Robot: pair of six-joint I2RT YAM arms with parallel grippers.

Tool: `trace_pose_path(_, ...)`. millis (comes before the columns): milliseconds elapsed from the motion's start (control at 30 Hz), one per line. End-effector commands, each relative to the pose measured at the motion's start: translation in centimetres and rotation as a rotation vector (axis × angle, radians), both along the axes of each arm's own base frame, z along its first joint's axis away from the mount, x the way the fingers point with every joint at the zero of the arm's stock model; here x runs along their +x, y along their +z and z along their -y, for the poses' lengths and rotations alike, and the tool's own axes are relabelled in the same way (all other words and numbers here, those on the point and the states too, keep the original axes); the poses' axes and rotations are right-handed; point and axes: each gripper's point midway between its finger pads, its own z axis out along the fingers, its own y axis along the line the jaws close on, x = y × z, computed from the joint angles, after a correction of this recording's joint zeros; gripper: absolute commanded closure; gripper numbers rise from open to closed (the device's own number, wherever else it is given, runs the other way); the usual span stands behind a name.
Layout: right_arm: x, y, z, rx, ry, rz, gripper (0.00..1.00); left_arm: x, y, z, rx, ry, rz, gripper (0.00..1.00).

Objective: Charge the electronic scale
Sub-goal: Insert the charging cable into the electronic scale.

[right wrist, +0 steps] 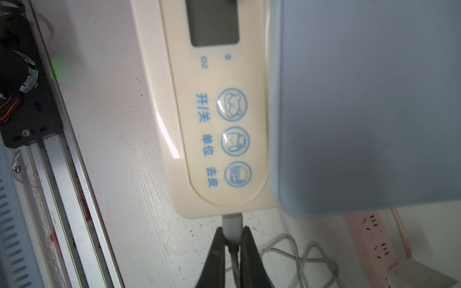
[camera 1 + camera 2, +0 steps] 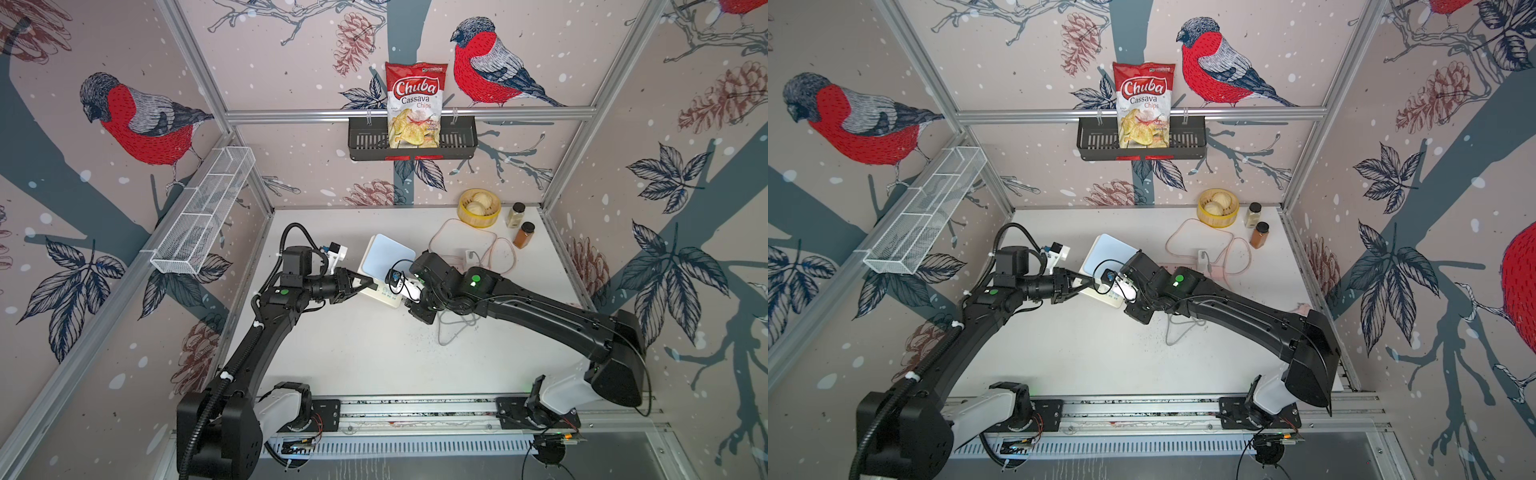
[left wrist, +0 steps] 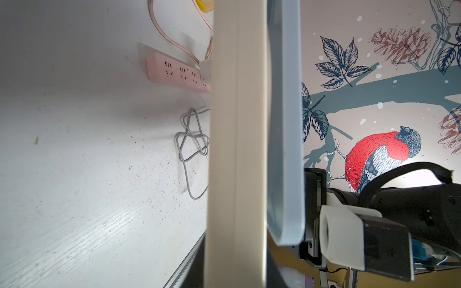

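Scale at centre of table in a top view, left gripper pinching its display end. Left wrist: scale edge-on, fingers hidden. Right wrist: right gripper clamped tight on plug at the port; we push straight, no twist.

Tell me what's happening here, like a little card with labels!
Job: charge the electronic scale
Left claw: shut on the scale's edge, near the display
Right claw: shut on the white plug
Plug: its tip meets the scale's short end; cannot tell if it is fully in
Cable: grey cable lies in loose loops on the table
Power: pink power strip lies on the table beside the scale
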Motion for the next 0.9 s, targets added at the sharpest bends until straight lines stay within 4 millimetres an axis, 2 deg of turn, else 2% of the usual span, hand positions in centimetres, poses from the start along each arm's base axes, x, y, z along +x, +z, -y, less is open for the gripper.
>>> trace_pose_path(0, 1.3, 4.2, -3.9, 0.227, -0.009, 0.077, 1.00, -0.3, 0.5, 0.7, -0.039, -0.018, 0.005, 1.00)
trace_pose_path(167, 1.9, 5.1, -4.5, 0.277, -0.041, 0.092, 1.00, -0.6, -0.4, 1.0, -0.021, -0.013, -0.015, 1.00)
trace_pose_path(467, 2.7, 6.9, -5.7, 0.371, -0.101, 0.086, 1.00, 0.1, -1.1, 1.7, -0.003, 0.052, -0.011, 1.00)
trace_pose_path(600, 3.2, 7.2, -5.9, 0.386, -0.131, 0.090, 1.00, -0.5, -1.8, 2.7, -0.004, 0.017, -0.032, 1.00)
trace_pose_path(733, 1.9, 7.3, -6.2, 0.401, -0.035, 0.100, 1.00, -1.2, -2.4, 3.4, 0.008, -0.044, -0.056, 1.00)
trace_pose_path(867, 3.3, 7.5, -5.6, 0.386, -0.085, 0.128, 1.00, -1.4, -2.8, 3.6, 0.017, -0.058, -0.080, 1.00)
